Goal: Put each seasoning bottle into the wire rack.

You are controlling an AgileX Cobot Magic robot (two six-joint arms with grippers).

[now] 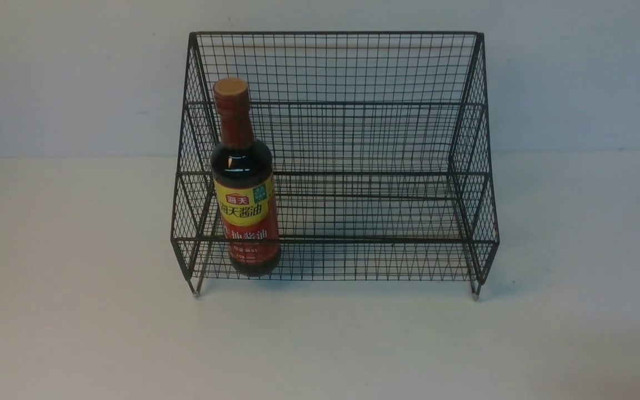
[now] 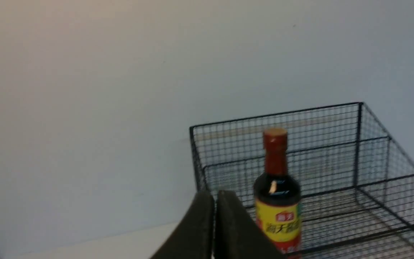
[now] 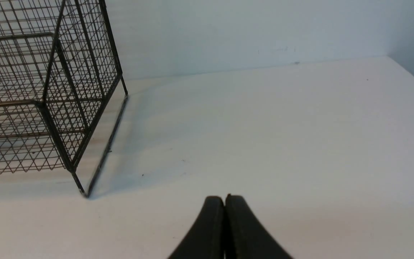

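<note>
The seasoning bottle [image 1: 244,183], dark liquid with a red neck, tan cap and yellow-and-red label, stands upright in the lower front tier of the black wire rack [image 1: 364,72], at its left end. The left wrist view shows the same bottle [image 2: 278,194] inside the rack [image 2: 358,144]. My left gripper [image 2: 215,196] is shut and empty, apart from the bottle and outside the rack's left end. My right gripper [image 3: 224,198] is shut and empty over bare table, off the rack's [image 3: 59,108] right end. Neither arm shows in the front view.
The white table [image 1: 75,333] runs back to a pale wall just behind the rack. In the right wrist view the table's right edge [image 3: 413,77] shows. The rack stands on small feet [image 1: 196,293].
</note>
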